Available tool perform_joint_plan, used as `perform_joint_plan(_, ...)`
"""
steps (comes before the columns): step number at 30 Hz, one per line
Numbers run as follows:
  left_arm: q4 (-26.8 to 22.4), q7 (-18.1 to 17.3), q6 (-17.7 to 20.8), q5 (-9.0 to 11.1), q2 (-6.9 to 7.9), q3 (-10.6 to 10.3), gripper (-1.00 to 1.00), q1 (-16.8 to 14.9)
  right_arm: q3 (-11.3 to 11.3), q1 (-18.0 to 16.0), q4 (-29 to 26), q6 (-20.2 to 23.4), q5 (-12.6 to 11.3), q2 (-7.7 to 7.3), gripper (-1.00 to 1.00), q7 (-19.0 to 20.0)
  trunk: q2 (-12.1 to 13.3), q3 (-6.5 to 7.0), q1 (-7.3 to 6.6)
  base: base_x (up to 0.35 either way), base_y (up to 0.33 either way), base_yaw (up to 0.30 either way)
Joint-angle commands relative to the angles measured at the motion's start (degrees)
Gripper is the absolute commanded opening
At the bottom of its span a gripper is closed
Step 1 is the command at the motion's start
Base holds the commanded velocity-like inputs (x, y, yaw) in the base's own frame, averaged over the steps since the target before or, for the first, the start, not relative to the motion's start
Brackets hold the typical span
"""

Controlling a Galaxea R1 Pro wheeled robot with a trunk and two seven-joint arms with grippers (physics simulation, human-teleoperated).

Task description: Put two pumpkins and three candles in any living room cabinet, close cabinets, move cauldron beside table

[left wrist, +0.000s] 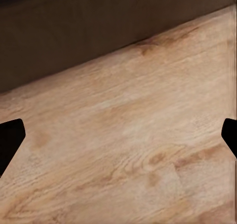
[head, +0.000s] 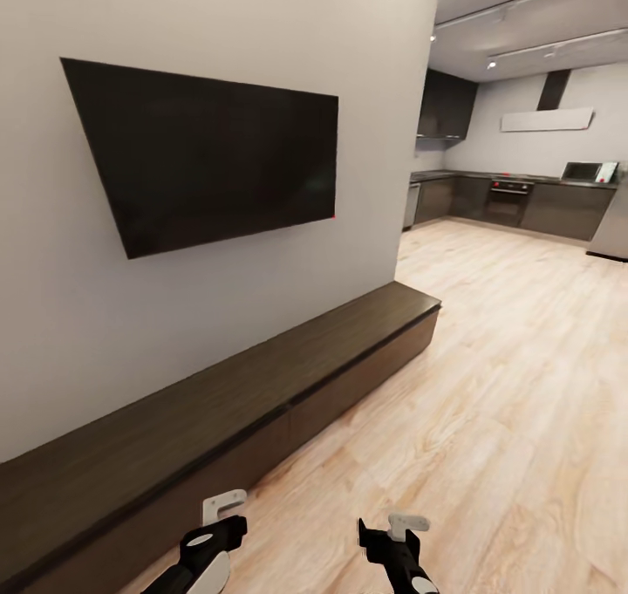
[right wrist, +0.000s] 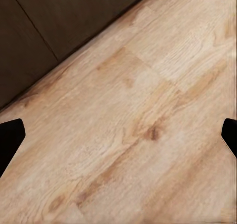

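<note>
The cabinet (head: 262,393) is a long, low, dark brown unit running along the wall under a black TV, and its fronts look shut. Both wrist views look down past its dark front (left wrist: 74,31) (right wrist: 49,21) onto the wood floor. My left gripper (head: 220,524) hangs low just in front of the cabinet, open, its fingertips (left wrist: 10,137) spread wide with nothing between them. My right gripper (head: 390,533) is beside it over the floor, open too, with its fingertips (right wrist: 10,137) far apart. The pumpkins, candles, cauldron and table are out of view.
A wall-mounted TV (head: 209,153) sits above the cabinet. Light wood floor (head: 488,385) stretches to the right and back toward a dark kitchen counter (head: 515,197). The wall's corner (head: 419,184) ends just past the cabinet's far end.
</note>
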Motion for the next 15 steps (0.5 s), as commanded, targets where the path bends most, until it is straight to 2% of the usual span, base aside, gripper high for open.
perform_joint_plan(1, -0.14, 0.47, 0.21, 0.18, 0.09, -0.27, 1.0, -0.04, 0.48, -0.05, 0.03, -0.13, -0.21, 0.02, 1.0, -0.36, -0.03, -0.05, 0.0, 0.0, 0.0, -0.28)
perform_joint_plan(15, -0.14, 0.45, 0.2, 0.22, 0.09, -0.27, 1.0, -0.04, 0.48, -0.05, 0.04, -0.13, -0.21, 0.02, 1.0, -0.36, -0.03, 0.21, 0.0, 0.0, 0.0, -0.28)
